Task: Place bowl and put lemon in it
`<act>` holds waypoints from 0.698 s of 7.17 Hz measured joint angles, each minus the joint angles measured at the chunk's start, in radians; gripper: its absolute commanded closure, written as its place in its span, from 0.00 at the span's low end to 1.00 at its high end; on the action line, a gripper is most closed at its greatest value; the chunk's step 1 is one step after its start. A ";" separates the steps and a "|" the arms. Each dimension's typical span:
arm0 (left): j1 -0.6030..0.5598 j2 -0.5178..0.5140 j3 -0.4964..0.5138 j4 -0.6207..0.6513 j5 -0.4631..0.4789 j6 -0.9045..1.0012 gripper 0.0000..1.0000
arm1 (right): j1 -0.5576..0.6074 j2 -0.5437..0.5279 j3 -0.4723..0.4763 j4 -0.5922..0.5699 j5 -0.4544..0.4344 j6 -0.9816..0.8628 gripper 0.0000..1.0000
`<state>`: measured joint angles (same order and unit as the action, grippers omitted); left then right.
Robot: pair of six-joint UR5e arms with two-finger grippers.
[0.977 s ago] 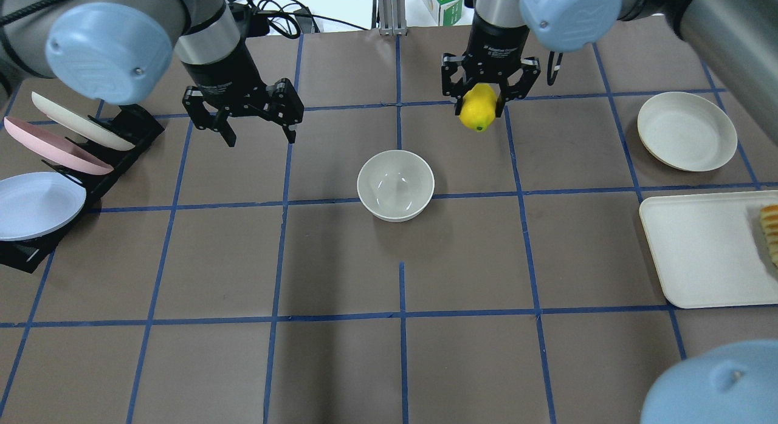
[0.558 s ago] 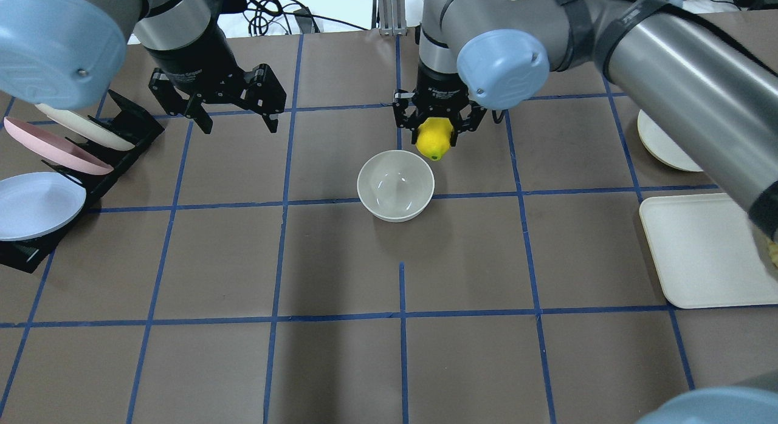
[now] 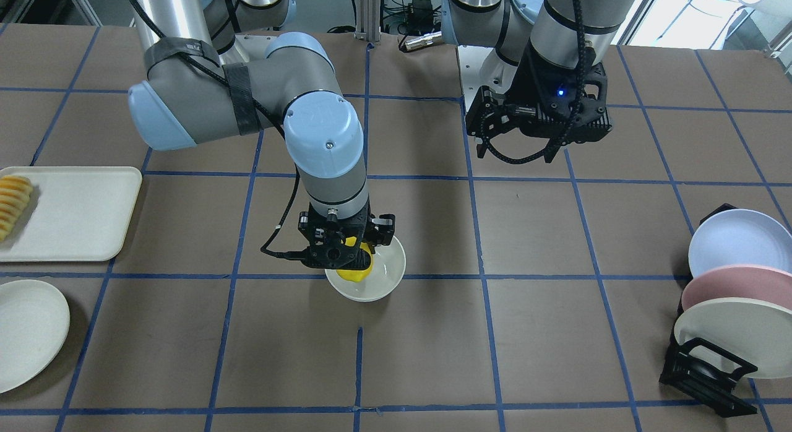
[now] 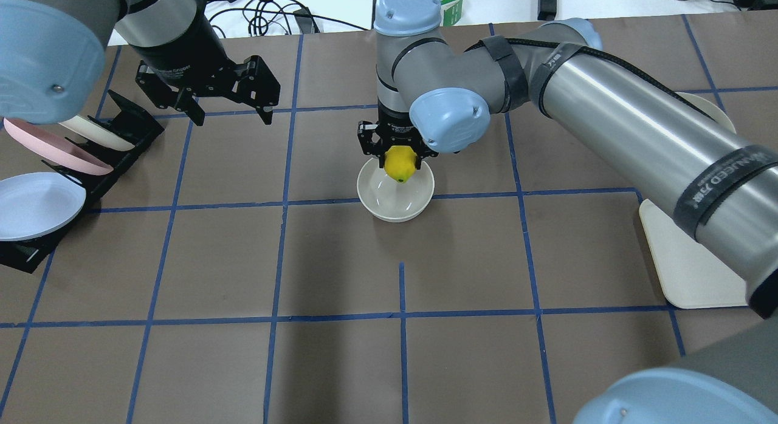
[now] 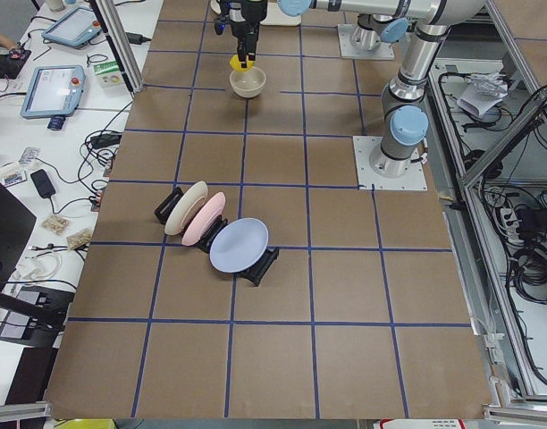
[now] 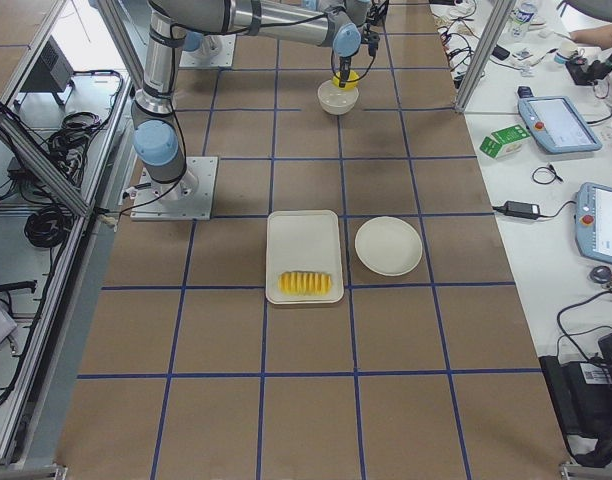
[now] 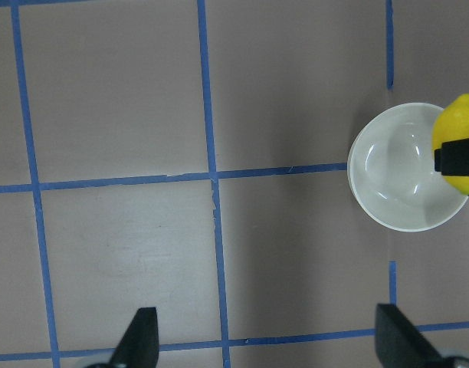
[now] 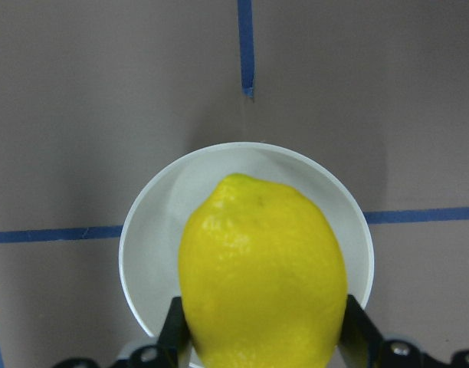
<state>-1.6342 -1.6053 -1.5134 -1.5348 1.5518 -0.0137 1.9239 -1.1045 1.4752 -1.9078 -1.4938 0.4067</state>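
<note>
The cream bowl (image 4: 395, 199) stands upright on the brown mat at the table's middle; it also shows in the front view (image 3: 382, 282). My right gripper (image 4: 399, 158) is shut on the yellow lemon (image 4: 400, 164) and holds it point-down just over the bowl's far side. In the right wrist view the lemon (image 8: 261, 276) fills the space between the fingers, with the bowl (image 8: 165, 207) right beneath. My left gripper (image 4: 232, 116) is open and empty, raised well to the bowl's left. Its wrist view shows the bowl (image 7: 391, 188) and the lemon (image 7: 460, 123).
A black rack with pastel plates (image 4: 55, 169) stands at the left edge. A flat cream plate (image 3: 25, 333) and a cream tray (image 3: 68, 212) with a ridged bread roll lie on the robot's right side.
My right arm has carried the lemon leftward and down, from beyond the bowl's right to directly over it. My left gripper has risen, still open.
</note>
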 measured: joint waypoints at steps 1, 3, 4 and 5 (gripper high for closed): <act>0.000 0.000 -0.001 0.001 0.000 0.000 0.00 | 0.002 0.008 0.009 -0.002 0.001 0.000 1.00; 0.000 0.001 -0.002 0.002 -0.002 0.000 0.00 | 0.004 0.030 0.018 -0.013 0.002 -0.002 1.00; 0.000 0.001 -0.002 0.002 -0.002 0.000 0.00 | 0.005 0.044 0.019 -0.026 0.002 -0.002 1.00; 0.000 0.001 -0.002 0.002 -0.002 0.001 0.00 | 0.006 0.052 0.020 -0.032 0.003 -0.001 0.91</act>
<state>-1.6337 -1.6041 -1.5155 -1.5325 1.5501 -0.0132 1.9294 -1.0528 1.4948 -1.9400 -1.4912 0.4058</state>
